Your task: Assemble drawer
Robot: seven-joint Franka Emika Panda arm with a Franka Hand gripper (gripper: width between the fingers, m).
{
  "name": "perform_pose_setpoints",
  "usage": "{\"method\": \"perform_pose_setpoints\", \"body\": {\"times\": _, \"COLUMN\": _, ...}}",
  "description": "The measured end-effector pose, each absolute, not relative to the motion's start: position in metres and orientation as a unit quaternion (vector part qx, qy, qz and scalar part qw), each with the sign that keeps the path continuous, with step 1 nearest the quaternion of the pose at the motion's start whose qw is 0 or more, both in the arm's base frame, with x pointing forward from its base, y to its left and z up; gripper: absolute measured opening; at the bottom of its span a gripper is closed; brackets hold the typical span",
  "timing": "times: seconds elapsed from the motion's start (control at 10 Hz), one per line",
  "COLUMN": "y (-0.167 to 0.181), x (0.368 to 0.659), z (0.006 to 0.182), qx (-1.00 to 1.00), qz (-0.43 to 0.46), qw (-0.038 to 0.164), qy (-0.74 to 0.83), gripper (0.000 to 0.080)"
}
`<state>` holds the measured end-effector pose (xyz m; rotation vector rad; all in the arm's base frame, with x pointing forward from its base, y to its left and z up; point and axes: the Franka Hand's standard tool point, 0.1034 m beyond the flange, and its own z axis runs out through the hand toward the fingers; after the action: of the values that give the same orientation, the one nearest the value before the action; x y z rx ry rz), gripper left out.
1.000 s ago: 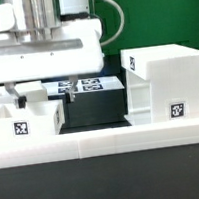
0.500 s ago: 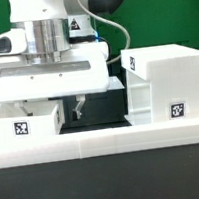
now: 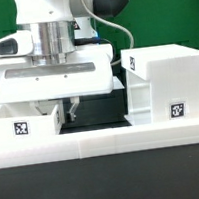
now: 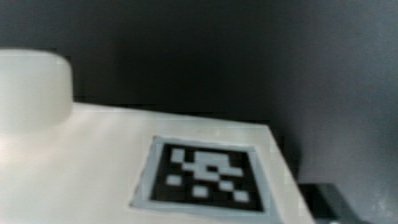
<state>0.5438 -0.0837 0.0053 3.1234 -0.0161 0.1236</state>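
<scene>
A small white tray with a square tag stands at the exterior view's left, behind the border wall. The large white cube-like housing stands at the right, with tags on its side and front. My gripper hangs low over the tray's right wall. One finger shows just right of that wall; the other is hidden behind the tray. The jaws look open. The wrist view shows a white tagged surface very close, with a dark fingertip at the bottom right. A second tray is not in view.
A long low white border wall runs along the front. The dark table shows between the tray and the housing. The arm's wide white hand hides what lies behind it.
The arm has come down a little to just over the tray. It now hides the marker board seen earlier. The visible finger has dropped beside the tray's right wall.
</scene>
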Motion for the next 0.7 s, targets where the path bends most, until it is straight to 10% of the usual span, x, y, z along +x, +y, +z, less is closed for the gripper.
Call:
{"method": "perform_pose_setpoints", "body": {"times": 0.3, "y": -0.0836, "x": 0.5439, "z": 0.0053, "qx": 0.999, "qz": 0.039, "qw": 0.008, "qy": -0.005, "gripper": 0.0041}}
{"method": "perform_pose_setpoints", "body": {"times": 0.7, "y": -0.0836, "x": 0.5439, "z": 0.0053, "qx": 0.999, "qz": 0.039, "qw": 0.008, "qy": -0.005, "gripper": 0.0041}}
